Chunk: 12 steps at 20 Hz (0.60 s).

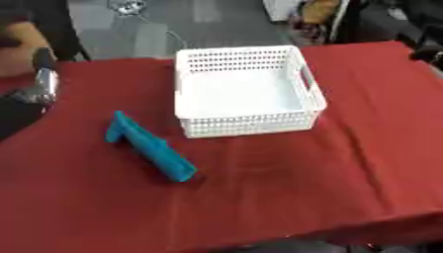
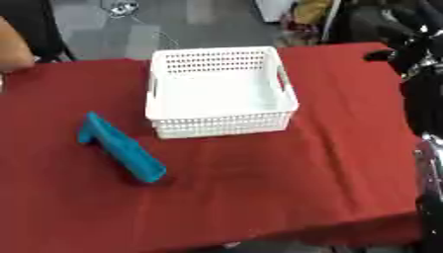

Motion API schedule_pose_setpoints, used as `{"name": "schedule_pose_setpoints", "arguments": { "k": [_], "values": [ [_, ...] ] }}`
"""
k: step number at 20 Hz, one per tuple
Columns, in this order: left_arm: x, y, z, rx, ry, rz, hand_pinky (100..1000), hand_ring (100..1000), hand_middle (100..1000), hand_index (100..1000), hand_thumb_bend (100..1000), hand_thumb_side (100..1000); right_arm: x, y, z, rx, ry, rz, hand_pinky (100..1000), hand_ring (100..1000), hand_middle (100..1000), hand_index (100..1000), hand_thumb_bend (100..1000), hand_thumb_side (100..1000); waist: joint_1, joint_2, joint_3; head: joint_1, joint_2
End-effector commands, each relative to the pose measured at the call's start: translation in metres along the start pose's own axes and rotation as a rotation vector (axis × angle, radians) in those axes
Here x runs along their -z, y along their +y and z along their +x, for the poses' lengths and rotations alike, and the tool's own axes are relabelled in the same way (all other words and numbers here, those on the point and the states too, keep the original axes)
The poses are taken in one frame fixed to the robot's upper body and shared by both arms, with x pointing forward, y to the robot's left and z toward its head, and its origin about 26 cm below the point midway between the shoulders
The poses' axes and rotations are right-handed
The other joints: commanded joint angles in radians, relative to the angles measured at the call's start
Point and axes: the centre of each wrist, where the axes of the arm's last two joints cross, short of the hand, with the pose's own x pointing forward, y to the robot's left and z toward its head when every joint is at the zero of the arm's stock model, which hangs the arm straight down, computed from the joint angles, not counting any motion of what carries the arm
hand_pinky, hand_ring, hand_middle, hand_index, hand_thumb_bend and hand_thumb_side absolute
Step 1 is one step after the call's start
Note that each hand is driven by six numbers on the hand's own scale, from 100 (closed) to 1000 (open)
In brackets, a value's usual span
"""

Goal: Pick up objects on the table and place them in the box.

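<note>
A white perforated box (image 1: 298, 62) stands empty at the middle back of the red table. To its front left a long blue angled object (image 1: 149, 148) lies flat on the cloth, a short way from the box's front left corner. Part of my left arm and hand (image 1: 41, 81), black with a silver joint, shows at the left edge, well apart from the blue object. Black parts of my right arm and hand (image 2: 414, 54) show at the right edge, level with the box and apart from it. I cannot make out either hand's fingers.
The red cloth (image 1: 303, 178) covers the whole table, whose front edge runs along the bottom of the view. Behind the table lies grey floor with a cable (image 1: 130, 7) and dark furniture at the far right.
</note>
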Motion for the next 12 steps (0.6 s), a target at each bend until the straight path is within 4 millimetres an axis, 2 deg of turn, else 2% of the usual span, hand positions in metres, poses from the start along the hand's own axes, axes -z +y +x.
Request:
{"name": "schedule_pose_setpoints", "arguments": {
  "k": [1, 8, 12],
  "values": [
    [0.0034, 0.0065, 0.0042, 0.022, -0.026, 0.005, 728, 914, 882, 877, 100, 443, 0.0075, -0.0027, 0.0084, -0.018, -0.034, 0.014, 681, 863, 914, 1000, 100, 1000, 0.001, -0.006, 0.001, -0.006, -0.001],
    [0.0035, 0.0067, 0.0028, 0.038, -0.022, -0.011, 728, 898, 870, 875, 100, 425, 0.0074, -0.0027, 0.0079, -0.017, -0.033, 0.013, 680, 863, 914, 1000, 100, 1000, 0.0, -0.006, -0.011, -0.006, -0.001],
    [0.0068, 0.0088, -0.0052, 0.112, -0.033, -0.143, 737, 874, 855, 881, 100, 410, 0.0053, -0.0032, 0.0064, -0.02, -0.02, 0.014, 679, 863, 914, 1000, 100, 1000, 0.003, -0.011, -0.026, -0.012, -0.001]
  ]
}}
